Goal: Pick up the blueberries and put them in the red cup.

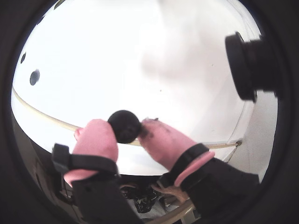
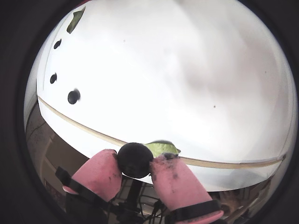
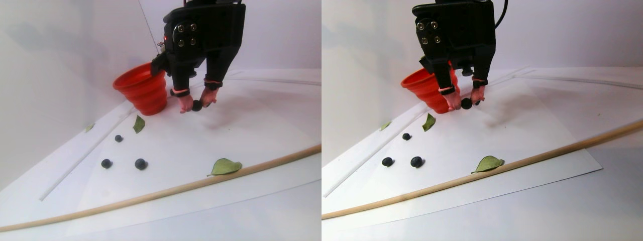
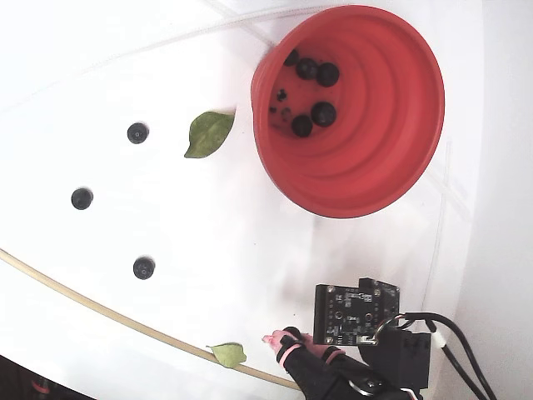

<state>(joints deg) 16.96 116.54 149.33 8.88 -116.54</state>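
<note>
White table (image 3: 261, 125), blueberry (image 3: 197, 105) in tool (image 3: 197, 106).

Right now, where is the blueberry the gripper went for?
It is pinched between the pink fingertips of the gripper, a blueberry held just beside the red cup in the stereo pair view.

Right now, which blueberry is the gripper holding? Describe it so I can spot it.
Find the red cup in the stereo pair view; the gripper hangs just right of its base. The held berry is pinched between the pink fingertips, while three loose berries lie apart, nearer the camera.
</note>
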